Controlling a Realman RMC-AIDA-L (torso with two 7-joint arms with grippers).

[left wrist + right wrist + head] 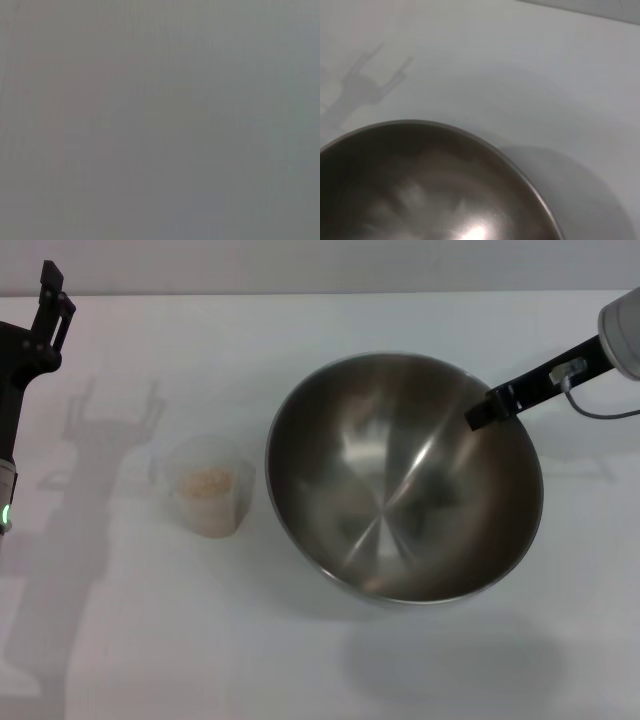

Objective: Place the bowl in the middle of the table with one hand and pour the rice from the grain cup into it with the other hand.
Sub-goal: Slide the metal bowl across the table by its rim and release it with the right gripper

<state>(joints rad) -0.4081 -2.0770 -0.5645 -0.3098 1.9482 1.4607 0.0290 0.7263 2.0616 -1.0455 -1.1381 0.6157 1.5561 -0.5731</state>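
The bowl (403, 478) is held up off the table (320, 320), tilted, with its shadow lying on the white surface below and nearer the robot than the bowl itself; it hangs roughly over the middle of the tabletop. The right gripper (487, 408) reaches in from the bowl's far right side and has one dark finger pressed inside the rim, so it looks to be pinching the bowl's wall, though the outer finger is hidden behind the steel. The grain cup (208, 487) stands upright on the table just to the left of the bowl, apart from it, with the rice (208, 481) a pale heap inside. The left gripper (52, 302) is parked well to the left of the bowl, beyond the cup, raised and holding nothing; its fingers are spread. The left wrist view shows only plain grey. The step in hand seems to be setting the bowl down. To do it well, the right arm should level the bowl as it lowers, bring the base flat onto the table without nudging the cup beside it, and let go only once the bowl sits steady, since a round-bottomed steel bowl may rock or slide on a smooth top.
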